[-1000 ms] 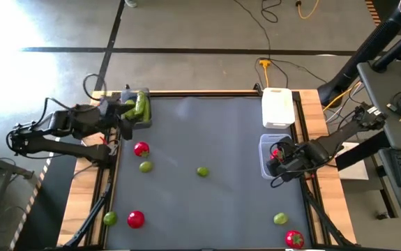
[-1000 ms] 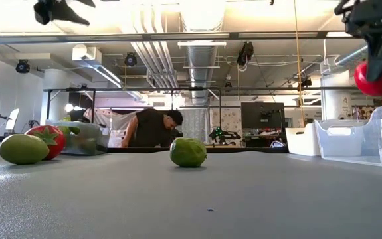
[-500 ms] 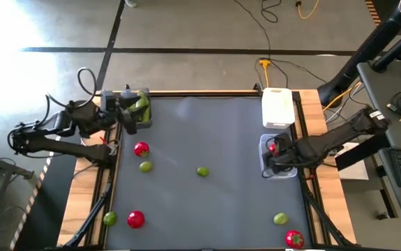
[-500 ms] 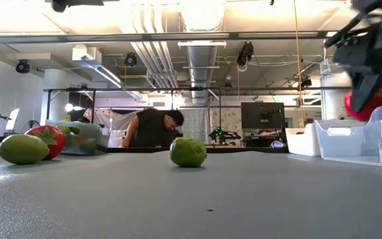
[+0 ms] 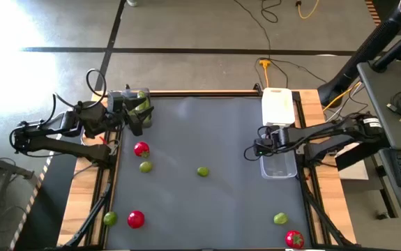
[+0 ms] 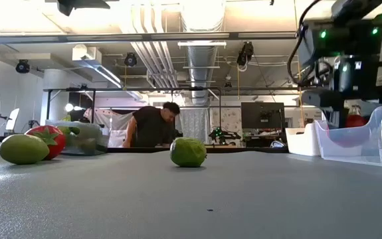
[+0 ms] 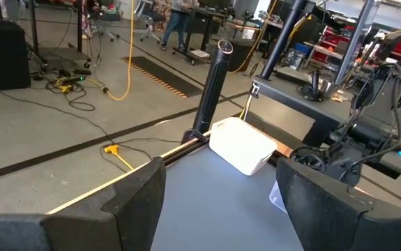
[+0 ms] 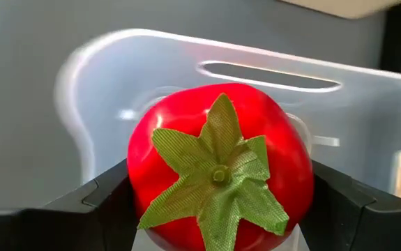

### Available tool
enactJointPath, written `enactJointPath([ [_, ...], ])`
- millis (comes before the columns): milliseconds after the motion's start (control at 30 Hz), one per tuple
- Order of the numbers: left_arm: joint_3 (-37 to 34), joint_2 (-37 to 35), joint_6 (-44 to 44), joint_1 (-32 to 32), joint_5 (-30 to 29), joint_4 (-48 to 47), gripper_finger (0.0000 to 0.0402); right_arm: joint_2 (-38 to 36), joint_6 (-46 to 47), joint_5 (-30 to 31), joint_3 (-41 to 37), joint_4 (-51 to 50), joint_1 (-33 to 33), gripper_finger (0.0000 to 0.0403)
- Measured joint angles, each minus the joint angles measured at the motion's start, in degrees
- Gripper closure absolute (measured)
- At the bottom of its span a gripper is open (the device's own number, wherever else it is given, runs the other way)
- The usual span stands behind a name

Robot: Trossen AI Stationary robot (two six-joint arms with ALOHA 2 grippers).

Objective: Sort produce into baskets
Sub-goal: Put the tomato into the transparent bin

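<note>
My right gripper (image 5: 261,148) is shut on a red tomato (image 8: 220,167) with a green top, low over the left end of the clear bin (image 5: 278,162). In the low view the tomato (image 6: 356,121) shows behind the bin's wall. My left gripper (image 5: 133,115) is open and empty, its fingers (image 7: 137,195) apart, high over the dark grey bin (image 5: 136,104), where a green cucumber (image 5: 142,104) lies. Three tomatoes (image 5: 141,148) (image 5: 135,219) and limes (image 5: 146,166) (image 5: 202,171) rest on the mat. The white bin (image 5: 278,108) stands at the far right. My right gripper pinches the tomato by two opposite sides (image 8: 139,188) between its two fingers (image 8: 106,209). The fingers come from above, with the green top (image 8: 217,171) facing back along them. The tomato hangs at the height of the clear bin's rim; whether it touches the bin I cannot tell.
Some of this produce lies near the front edge: a lime (image 5: 109,219) at the left, a lime (image 5: 280,219) and a tomato (image 5: 294,239) at the right. The mat's middle is bare around the centre lime (image 6: 189,152). A person shows in the room behind the table.
My right gripper has gone down and toward the table's far edge and left with the tomato, from above the clear bin's near part to its left end, and its arm has stretched out. My left gripper has shifted slightly toward the far edge high over the grey bin.
</note>
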Motion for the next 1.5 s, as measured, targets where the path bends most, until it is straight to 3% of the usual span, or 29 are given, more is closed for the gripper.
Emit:
enactJointPath([
  [133,0.0,-0.2,0.0,0.0,0.1,0.0,0.0145,2.2,0.2,0.0,-1.5,1.7,-1.6,0.0108],
  [400,0.0,-0.3,0.0,0.0,0.5,0.0,0.0145,3.0,0.2,0.7,-3.1,8.4,-2.9,0.0057],
  [733,0.0,-0.3,0.1,0.0,1.4,0.0,0.0145,-2.9,-1.1,-1.9,-1.0,8.2,-2.5,0.0036],
  [1067,0.0,0.4,1.3,0.0,1.4,0.0,0.0145,-2.2,0.2,4.2,17.5,-5.8,5.2,0.0035],
  [1333,0.0,1.8,1.8,0.0,1.4,0.0,0.0145,8.8,1.9,5.2,35.6,-13.0,19.0,0.0035],
  [1500,0.0,2.7,3.2,0.0,1.4,0.0,0.0145,17.3,2.9,-0.3,47.1,-18.4,26.8,0.0035],
])
